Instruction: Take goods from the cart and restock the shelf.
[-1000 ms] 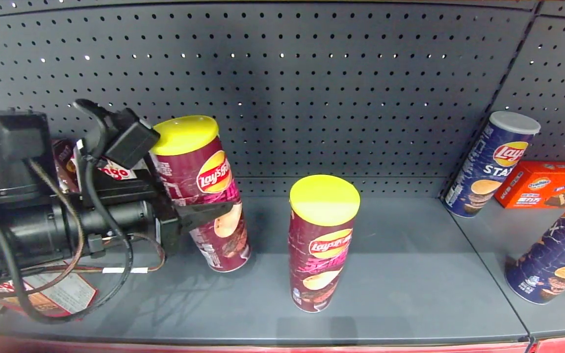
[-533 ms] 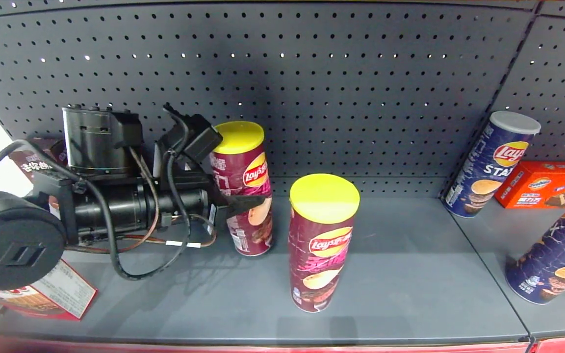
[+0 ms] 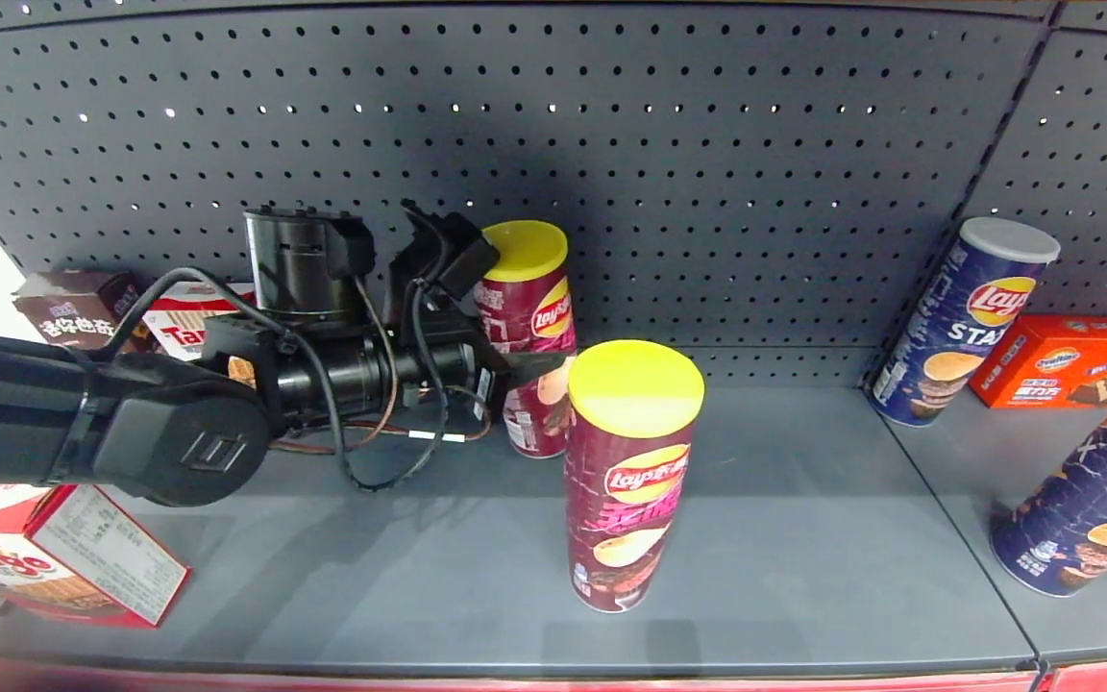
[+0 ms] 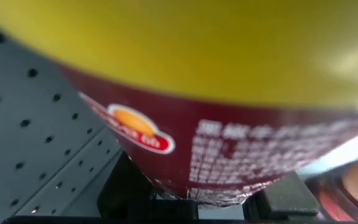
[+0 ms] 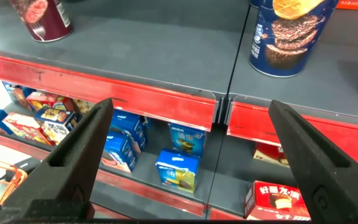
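Note:
My left gripper (image 3: 536, 367) is shut on a maroon chip can with a yellow lid (image 3: 527, 298), gripping it at mid-height. The can is upright near the pegboard at the back of the grey shelf (image 3: 803, 538). I cannot tell whether its base touches the shelf. In the left wrist view the held can (image 4: 229, 149) sits between the dark fingers (image 4: 124, 193). A second maroon can (image 3: 630, 471) stands just right of and in front of it. My right gripper (image 5: 191, 109) hangs open and empty in front of the shelf's red front edge (image 5: 166, 93).
Two blue chip cans (image 3: 962, 322) (image 3: 1082, 500) and an orange box (image 3: 1072, 360) are on the right section. Wafer boxes (image 3: 54, 557) (image 3: 179, 322) and a brown box (image 3: 73, 308) lie on the left. Lower shelves hold blue boxes (image 5: 179, 168).
My left arm has carried the can to the right and toward the back of the shelf. The can went from tilted to upright.

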`<state>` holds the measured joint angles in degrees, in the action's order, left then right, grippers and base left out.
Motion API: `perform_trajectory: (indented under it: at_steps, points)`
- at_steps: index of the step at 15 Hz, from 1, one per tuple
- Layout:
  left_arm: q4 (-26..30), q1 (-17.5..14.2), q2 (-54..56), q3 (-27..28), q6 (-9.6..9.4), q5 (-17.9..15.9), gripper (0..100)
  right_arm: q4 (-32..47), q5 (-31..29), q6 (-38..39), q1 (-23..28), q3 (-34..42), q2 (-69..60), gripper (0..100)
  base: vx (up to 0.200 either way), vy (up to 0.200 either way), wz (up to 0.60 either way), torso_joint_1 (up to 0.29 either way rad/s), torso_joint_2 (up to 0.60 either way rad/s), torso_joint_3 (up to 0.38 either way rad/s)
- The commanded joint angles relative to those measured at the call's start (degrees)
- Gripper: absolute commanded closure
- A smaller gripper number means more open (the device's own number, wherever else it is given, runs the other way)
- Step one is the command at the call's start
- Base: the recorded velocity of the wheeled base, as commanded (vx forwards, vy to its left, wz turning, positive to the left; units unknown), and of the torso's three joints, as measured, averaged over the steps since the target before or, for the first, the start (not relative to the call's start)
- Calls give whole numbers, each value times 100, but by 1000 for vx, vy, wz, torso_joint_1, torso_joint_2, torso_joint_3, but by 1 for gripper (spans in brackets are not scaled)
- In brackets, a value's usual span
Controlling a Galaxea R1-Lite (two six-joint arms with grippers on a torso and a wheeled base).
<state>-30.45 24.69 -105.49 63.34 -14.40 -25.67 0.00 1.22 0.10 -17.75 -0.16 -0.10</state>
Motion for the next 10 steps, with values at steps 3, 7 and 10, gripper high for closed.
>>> perform_trajectory:
  at_steps: [3,7,10]
  points:
    - [-13,168,-561,556,-19,1,100,0,1,-1,0,7,10,0,0,0,0,0,0,0]
    - [-13,186,-728,741,-134,1,100,0,1,-1,0,-2,10,0,0,0,0,0,0,0]
    - [-5,186,-737,706,-318,1,100,0,1,-1,0,-2,10,0,0,0,0,0,0,0]
